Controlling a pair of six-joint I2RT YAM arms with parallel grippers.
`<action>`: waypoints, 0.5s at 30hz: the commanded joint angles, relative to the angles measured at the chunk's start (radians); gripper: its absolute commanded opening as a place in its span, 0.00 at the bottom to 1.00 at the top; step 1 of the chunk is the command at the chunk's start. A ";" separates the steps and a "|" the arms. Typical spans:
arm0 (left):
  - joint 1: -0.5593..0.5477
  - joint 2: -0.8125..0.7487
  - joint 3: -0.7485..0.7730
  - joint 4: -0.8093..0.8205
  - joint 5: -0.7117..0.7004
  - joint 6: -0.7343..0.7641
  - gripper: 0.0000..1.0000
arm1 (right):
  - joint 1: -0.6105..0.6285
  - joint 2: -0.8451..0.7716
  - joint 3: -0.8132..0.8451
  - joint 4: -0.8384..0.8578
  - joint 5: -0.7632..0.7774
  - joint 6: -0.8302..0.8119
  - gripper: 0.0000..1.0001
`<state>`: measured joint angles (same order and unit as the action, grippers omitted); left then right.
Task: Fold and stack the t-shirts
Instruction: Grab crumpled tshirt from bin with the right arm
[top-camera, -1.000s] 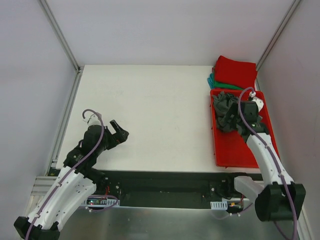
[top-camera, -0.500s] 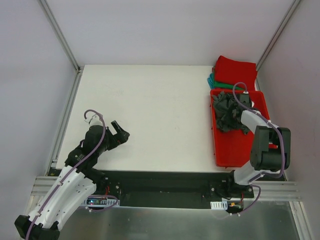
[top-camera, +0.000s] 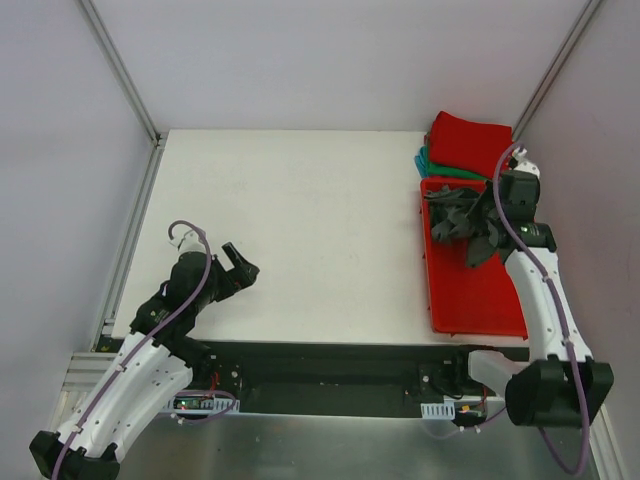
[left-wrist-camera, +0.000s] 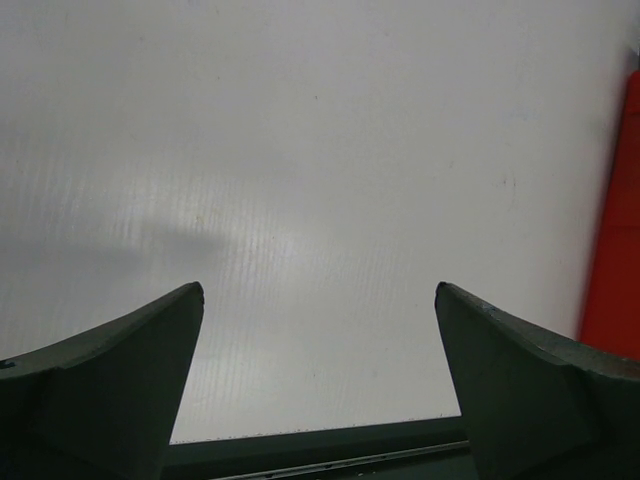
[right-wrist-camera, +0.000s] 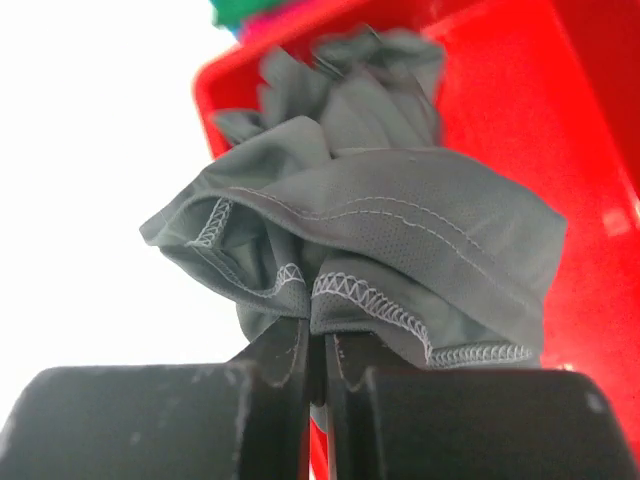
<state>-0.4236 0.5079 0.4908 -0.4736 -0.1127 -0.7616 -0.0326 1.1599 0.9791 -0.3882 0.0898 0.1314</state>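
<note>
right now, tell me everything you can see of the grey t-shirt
The charcoal-grey t-shirt is a crumpled, unfolded bunch of thin, finely meshed cloth with pale zigzag stitching along its hems. The right gripper is shut on a hemmed fold. The shirt is over the far end of the red tray; whether it touches the tray floor is unclear.

Top external camera: fixed high behind the arm bases, looking steeply down on the whole table (top-camera: 300, 230), both arms and the red tray (top-camera: 478, 298) at its right side. Left wrist camera: low over the table, facing out between the fingers of the left gripper (left-wrist-camera: 318, 290), and sharing bare tabletop and the tray's edge with the top view. Right wrist camera: very near, looking along the right gripper (right-wrist-camera: 320, 345) at the charcoal t-shirt (right-wrist-camera: 380, 230) and tray, both also visible from above.
</note>
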 joint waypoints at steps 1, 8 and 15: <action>0.006 -0.022 -0.020 0.026 -0.027 -0.016 0.99 | 0.092 -0.133 0.185 -0.145 0.002 -0.105 0.01; 0.006 -0.046 -0.026 0.027 -0.038 -0.021 0.99 | 0.405 -0.197 0.424 -0.222 0.024 -0.154 0.01; 0.006 -0.091 -0.035 0.024 -0.050 -0.019 0.99 | 0.686 -0.086 0.654 -0.175 0.088 -0.171 0.01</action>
<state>-0.4236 0.4423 0.4706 -0.4683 -0.1253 -0.7704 0.5438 1.0084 1.5036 -0.6022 0.1249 -0.0105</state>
